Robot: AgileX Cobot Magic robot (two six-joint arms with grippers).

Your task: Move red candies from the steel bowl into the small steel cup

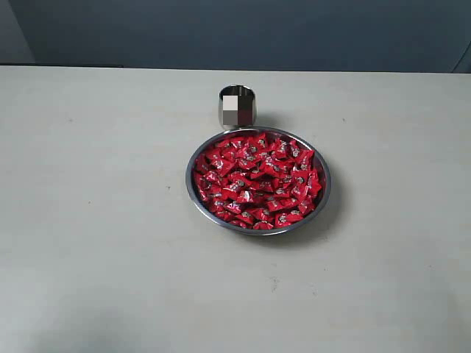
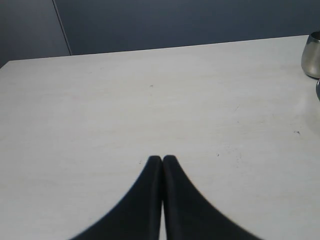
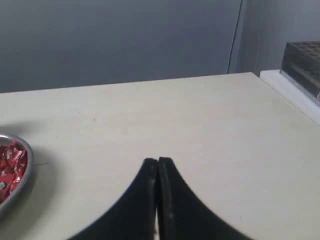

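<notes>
The left gripper (image 2: 162, 159) is shown with its two dark fingers (image 2: 142, 202) clenched tip to tip, and nothing is held between them. Only bare pale table (image 2: 125, 110) is seen under and just ahead of the tips. Well ahead of them and far off to one side, the small steel cup (image 2: 311, 54) is cut by the picture's edge. It stands well apart from the fingers.

The right gripper (image 3: 158, 161) is likewise pressed shut and empty, its fingers (image 3: 175, 205) meeting along their whole length. Ahead of the tips and off to one side, well apart from them, part of the steel bowl (image 3: 27, 167) is seen, with red candies (image 3: 11, 160) lying inside it. Much farther ahead, towards the other side, a dark gridded object (image 3: 302, 60) is seen beyond the table's edge.

Neither gripper is shown in the exterior view. There the bowl is seen near the middle of the table, filled across with the candies in a single heap. The cup is set upright just beyond the bowl's far rim. Whether the two touch cannot be told. Behind the table a dark blue-grey wall (image 1: 235, 29) is seen.
</notes>
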